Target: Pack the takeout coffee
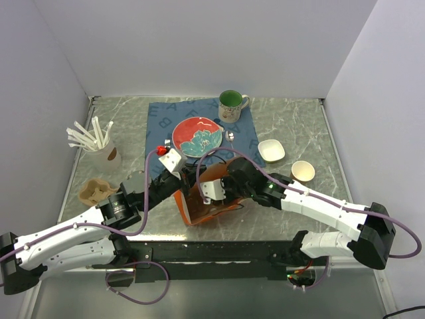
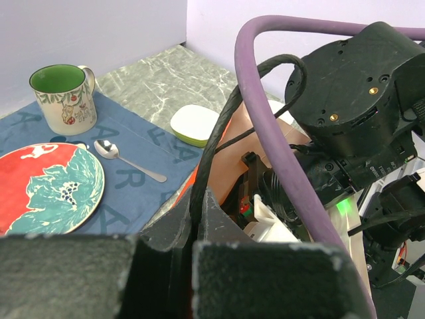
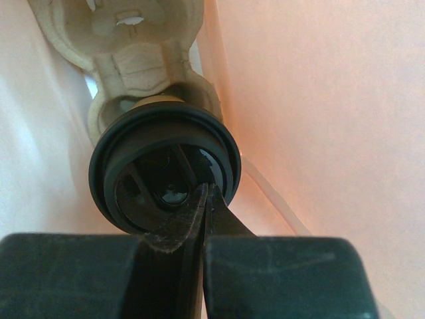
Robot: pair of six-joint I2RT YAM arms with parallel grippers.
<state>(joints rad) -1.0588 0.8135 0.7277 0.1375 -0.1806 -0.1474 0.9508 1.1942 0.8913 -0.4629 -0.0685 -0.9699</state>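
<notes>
Takeout coffee (image 3: 163,174) sits in pulp carrier (image 3: 133,46) inside orange bag (image 1: 192,211), mid-frame. Right gripper (image 3: 206,209) narrow, seemingly pinching lid rim. Left gripper (image 2: 198,216) clamps bag edge. Release and withdrawal remain.

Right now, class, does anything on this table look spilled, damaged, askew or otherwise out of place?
Nothing looks spilled or broken. The only oddity is the orange bag, slumped and crumpled rather than standing square; the right claw is deep inside it, at the lidded takeout coffee.
</notes>
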